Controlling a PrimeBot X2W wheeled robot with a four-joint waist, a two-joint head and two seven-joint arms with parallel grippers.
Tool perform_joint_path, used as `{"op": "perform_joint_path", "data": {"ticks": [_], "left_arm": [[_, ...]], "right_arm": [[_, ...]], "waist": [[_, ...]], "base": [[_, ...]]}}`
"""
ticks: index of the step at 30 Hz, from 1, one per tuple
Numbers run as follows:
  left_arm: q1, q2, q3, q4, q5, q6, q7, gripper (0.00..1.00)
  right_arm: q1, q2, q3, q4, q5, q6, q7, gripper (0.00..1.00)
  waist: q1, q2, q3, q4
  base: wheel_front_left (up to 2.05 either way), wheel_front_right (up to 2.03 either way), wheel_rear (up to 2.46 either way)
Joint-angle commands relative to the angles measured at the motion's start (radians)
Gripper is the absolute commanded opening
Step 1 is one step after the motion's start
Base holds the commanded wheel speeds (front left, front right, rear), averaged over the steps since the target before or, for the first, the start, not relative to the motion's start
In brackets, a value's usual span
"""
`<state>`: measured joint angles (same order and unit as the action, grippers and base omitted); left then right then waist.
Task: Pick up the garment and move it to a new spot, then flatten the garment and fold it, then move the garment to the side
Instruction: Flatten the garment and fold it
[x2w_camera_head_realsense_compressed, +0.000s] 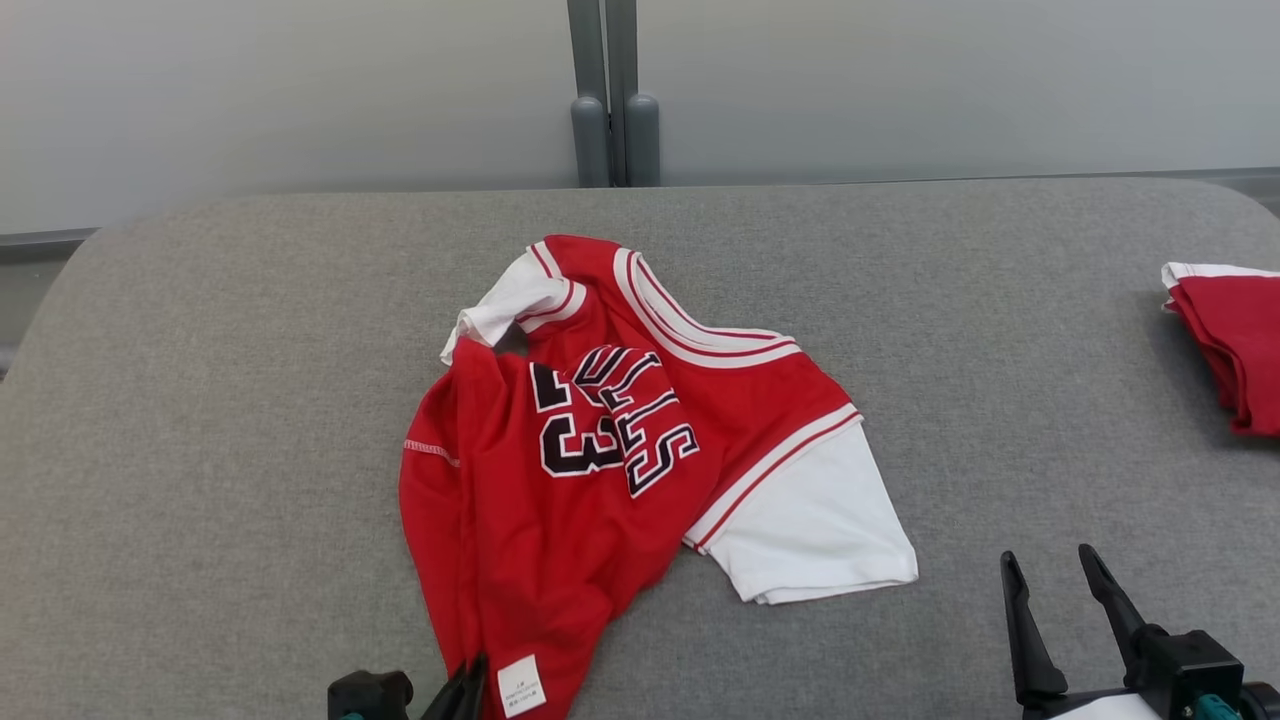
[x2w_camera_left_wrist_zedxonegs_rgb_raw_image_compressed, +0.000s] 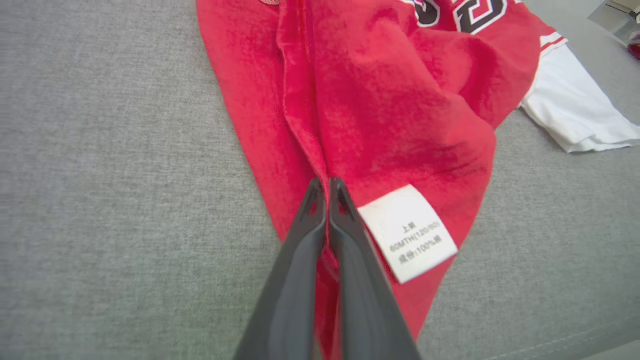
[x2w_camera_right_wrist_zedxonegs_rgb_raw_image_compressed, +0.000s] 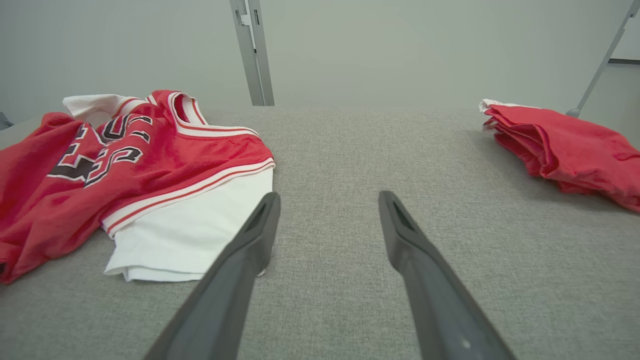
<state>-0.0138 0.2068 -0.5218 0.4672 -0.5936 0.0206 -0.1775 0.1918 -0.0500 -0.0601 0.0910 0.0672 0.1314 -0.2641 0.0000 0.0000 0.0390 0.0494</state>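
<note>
Garment: a red jersey, crumpled and unfolded, lies mid-table toward the robot's left. Its lower end reaches the near edge.
Cloth: soft, slightly fuzzy knit, thrown into long ridges and shallow hollows.
Print: blocky black characters edged in white, buckled by the creases; a 3 can be read.
Neckband: a curved white band with thin red stripes.
Near sleeve: the white sleeve lies flat and roughly 4-sided, joined to the red by a striped band.
Far sleeve: a second white sleeve is bunched at the top of the garment.
Care tag: a white rectangular care tag with small dark print lies tilted on the red cloth, just beside the left gripper's fingers.
Left gripper: the left gripper has its 2 smooth, dark, tapering fingers pressed together, pinching a raised ridge of red cloth near the hem.
Right gripper: the right gripper has its fingers spread apart with nothing between them, over bare cover near the flat sleeve.
Table: the table cover is coarse grey woven fabric with rounded corners.
Second pile: a folded red pile with white trim lies at the table's right edge, well apart.
Backdrop: a grey upright post stands against pale matte panels.
</note>
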Motion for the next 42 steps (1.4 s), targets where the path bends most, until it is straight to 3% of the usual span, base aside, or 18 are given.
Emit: {"op": "perform_joint_path", "data": {"ticks": [1, 6, 14, 19, 24, 30, 36, 42], "left_arm": [[0.015, 0.016, 0.006, -0.014, -0.006, 0.007, 0.005, 0.00], [0.060, 0.035, 0.038, -0.095, -0.070, -0.002, 0.030, 0.00], [0.059, 0.163, 0.173, -0.271, -0.102, 0.068, 0.039, 0.00], [-0.021, 0.226, 0.209, -0.327, -0.098, 0.073, 0.087, 0.00], [-0.167, 0.241, 0.200, -0.327, -0.100, 0.048, 0.152, 0.00], [-0.363, 0.232, 0.178, -0.260, -0.081, 0.005, 0.192, 0.00], [-0.561, 0.240, 0.166, -0.177, -0.035, -0.035, 0.178, 0.00], [-0.738, 0.231, 0.131, -0.093, 0.022, -0.094, 0.111, 0.00]], "right_arm": [[0.007, -0.002, -0.001, 0.003, 0.001, -0.001, 0.000, 1.00], [0.015, -0.002, -0.003, 0.003, 0.005, -0.001, 0.000, 1.00], [0.022, -0.002, 0.000, 0.007, 0.014, -0.001, 0.000, 1.00], [0.010, -0.002, 0.008, 0.016, 0.017, -0.001, 0.000, 1.00], [-0.014, -0.002, 0.028, 0.023, 0.018, -0.001, 0.000, 1.00], [-0.055, -0.002, 0.046, 0.027, 0.019, -0.001, 0.000, 1.00], [-0.085, -0.002, 0.057, 0.032, 0.029, -0.001, 0.000, 1.00], [-0.095, -0.001, 0.060, 0.041, 0.054, -0.001, 0.000, 1.00]], "waist": [[0.0000, 0.0000, -0.006, 0.006], [0.0000, 0.0000, -0.017, 0.018], [0.0000, 0.0000, -0.022, 0.051], [0.0000, 0.0000, -0.033, 0.060], [0.0000, 0.0000, -0.040, 0.041], [0.0000, 0.0000, -0.015, -0.043], [0.0000, 0.0000, 0.032, -0.138], [0.0000, 0.0000, 0.068, -0.185]], "base": [[0.00, 0.00, 0.00], [0.00, 0.00, 0.00], [0.00, 0.00, 0.00], [0.00, 0.00, 0.00], [0.00, 0.00, 0.00], [0.00, 0.00, 0.00], [0.00, 0.00, 0.00], [0.00, 0.00, 0.00]]}}
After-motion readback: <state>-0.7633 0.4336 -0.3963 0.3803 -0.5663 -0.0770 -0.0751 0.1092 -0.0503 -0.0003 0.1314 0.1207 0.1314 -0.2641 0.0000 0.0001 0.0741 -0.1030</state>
